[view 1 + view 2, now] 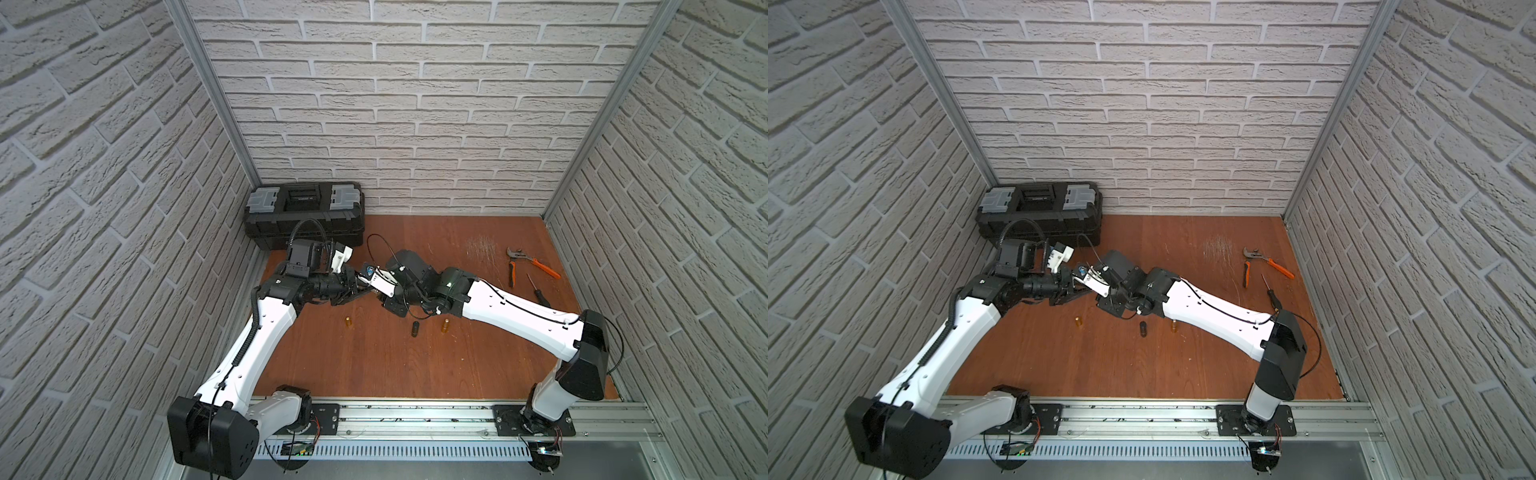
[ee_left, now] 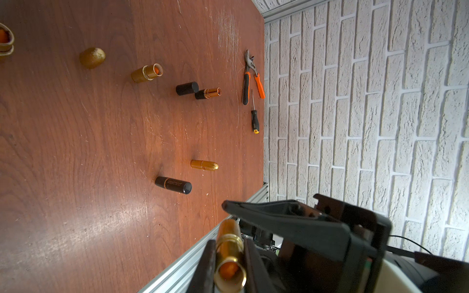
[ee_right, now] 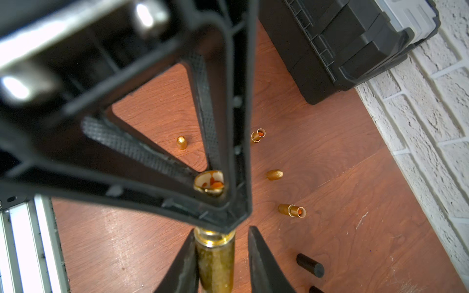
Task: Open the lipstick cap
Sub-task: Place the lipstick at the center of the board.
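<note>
Left gripper [image 2: 227, 242]: clamped on the lipstick [image 2: 229, 253], one finger pressed to each side of its gold tube.
Lipstick: held in the air over the bench [image 1: 374, 365], where the two grippers meet tip to tip. Its open end, orange inside, points back toward the left wrist. Its glittery gold body reaches out between the right gripper's fingers.
Right gripper [image 3: 222, 230]: jaws apart around that body. One finger [image 3: 182, 266] lies against or just beside it; the other stands clear, with bench showing in the gap.
In front of the grippers: a capped black lipstick [image 1: 414, 329] stands upright near the right gripper, with a capped gold lipstick [image 1: 444, 325] close by. A loose gold cap [image 1: 348, 322] stands in front of the left gripper.
Behind the grippers: on the back-wall side, seen from the wrist cameras, stand a gold cap [image 2: 92, 58], an open gold lipstick [image 2: 147, 73] and a black cap [image 2: 187, 88]. An open black lipstick [image 2: 208, 93] stands just beside the black cap.
Beyond the right gripper: pliers [image 1: 544, 267] and a screwdriver [image 1: 540, 297] lie flat near the side wall, well apart from both grippers.
Behind the left gripper: a black toolbox [image 1: 305, 220], lid down, against the back wall.
</note>
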Tool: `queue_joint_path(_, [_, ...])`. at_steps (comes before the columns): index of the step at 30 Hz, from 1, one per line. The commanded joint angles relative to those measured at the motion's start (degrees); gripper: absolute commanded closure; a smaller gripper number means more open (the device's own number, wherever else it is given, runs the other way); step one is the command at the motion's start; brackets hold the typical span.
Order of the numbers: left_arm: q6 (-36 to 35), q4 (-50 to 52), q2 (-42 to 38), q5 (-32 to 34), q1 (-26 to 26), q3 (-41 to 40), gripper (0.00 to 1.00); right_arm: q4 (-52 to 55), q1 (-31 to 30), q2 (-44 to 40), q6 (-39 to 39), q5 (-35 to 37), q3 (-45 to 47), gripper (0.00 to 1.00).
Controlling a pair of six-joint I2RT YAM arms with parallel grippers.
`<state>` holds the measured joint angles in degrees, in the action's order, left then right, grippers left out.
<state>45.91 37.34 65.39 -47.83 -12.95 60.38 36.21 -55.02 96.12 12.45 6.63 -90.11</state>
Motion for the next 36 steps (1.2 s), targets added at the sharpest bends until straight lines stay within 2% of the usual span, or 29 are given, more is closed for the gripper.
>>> queue_joint_path(1, [-2.9,3.9,1.1,1.9,1.8,3.9,0.84,-0.7,-0.4,-3.2,-0.1,2.7,-0.9,0.65])
queue_joint_path(3, [-5.9,8.2,2.6,5.7,1.9,6.5,0.84,-0.1,-0.3,-4.4,0.2,4.1,-0.3,0.64])
queue_joint_path(7, [-6.3,8.0,5.2,8.8,2.0,7.0,0.84,-0.5,-0.3,-7.9,0.2,6.5,3.1,0.63])
queue_joint_path(10, [-7.1,8.8,6.5,15.9,0.7,7.3,0.84,-0.9,-0.2,-10.8,-0.5,8.9,5.4,0.63])
queue_joint_path(14, [-9.6,9.3,8.8,30.4,-4.6,6.9,0.83,-1.0,-0.1,-14.3,-1.2,10.8,7.0,0.62])
queue_joint_path(23, [-12.1,4.9,17.4,45.6,-16.7,4.0,0.83,1.0,-0.1,-16.7,-2.1,13.6,8.3,0.61])
queue_joint_path(27, [-12.2,2.7,20.7,49.3,-19.7,3.3,0.83,1.6,-0.1,-16.1,-2.8,14.1,8.5,0.61])
queue_joint_path(36, [-12.3,-1.0,22.1,52.9,-21.0,0.1,0.83,2.1,-0.1,-15.5,-2.4,14.5,9.1,0.61])
